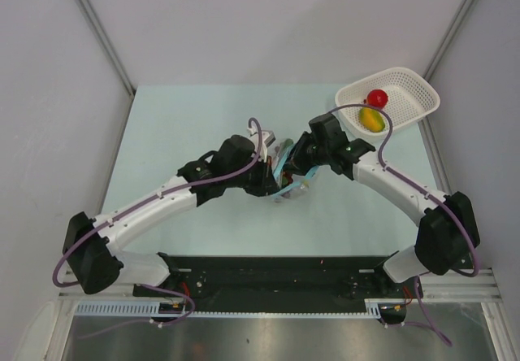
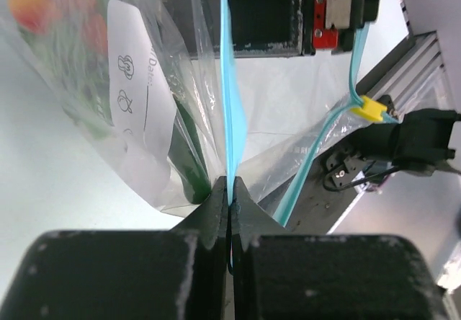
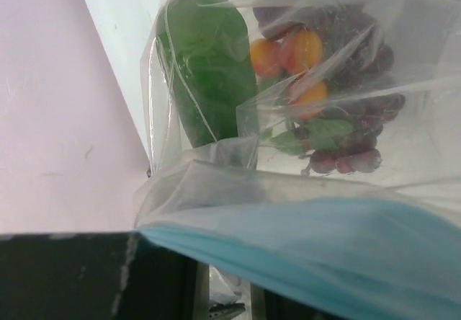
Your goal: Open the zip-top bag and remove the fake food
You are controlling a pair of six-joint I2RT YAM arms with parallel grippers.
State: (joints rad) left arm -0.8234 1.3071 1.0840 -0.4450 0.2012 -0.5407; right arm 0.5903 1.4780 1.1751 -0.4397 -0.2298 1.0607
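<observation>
Left fingers (image 2: 212, 215) fully closed, pinching one blue strip (image 2: 232, 118) of the bag (image 2: 180, 60); the strip runs from the pinch toward 12 in the left wrist view, and the second strip splays off toward 2, so the mouth is parted. Right fingers (image 3: 72, 277): strip lies across them, grip not discernible. Bag sits at tabletop (image 1: 203, 117) centre between both arms, white label (image 2: 140, 82) visible. Inside: green piece (image 3: 205, 68), grapes (image 3: 360, 96), small orange-red pieces. Basket (image 1: 414, 84) at the 1 o'clock corner, well apart from the bag, holds apple (image 1: 376, 97) and mango (image 1: 372, 119).
</observation>
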